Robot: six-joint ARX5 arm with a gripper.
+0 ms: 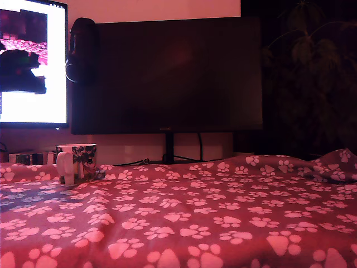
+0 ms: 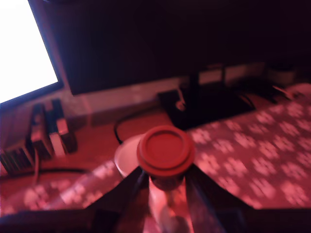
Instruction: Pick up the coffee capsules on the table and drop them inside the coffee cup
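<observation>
Paw-print cloth covers the surface (image 1: 223,212), dark monitor (image 1: 167,72) behind, lit screen (image 1: 33,61) beside it. Mug (image 1: 78,162) sits at the exterior view's left. Jaws pinch a red capsule (image 2: 165,153) above it.

The table (image 1: 223,223) wears reddish paw-print cloth; the coffee cup (image 1: 78,162) stands at the exterior view's left.

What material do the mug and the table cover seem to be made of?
The mug looks like glazed ceramic: thick white handle, printed leafy pattern, though no clear shine shows. The table cover looks like soft, matte fleece-type cloth: it lies in folds and wrinkles, printed with pale paw marks.
</observation>
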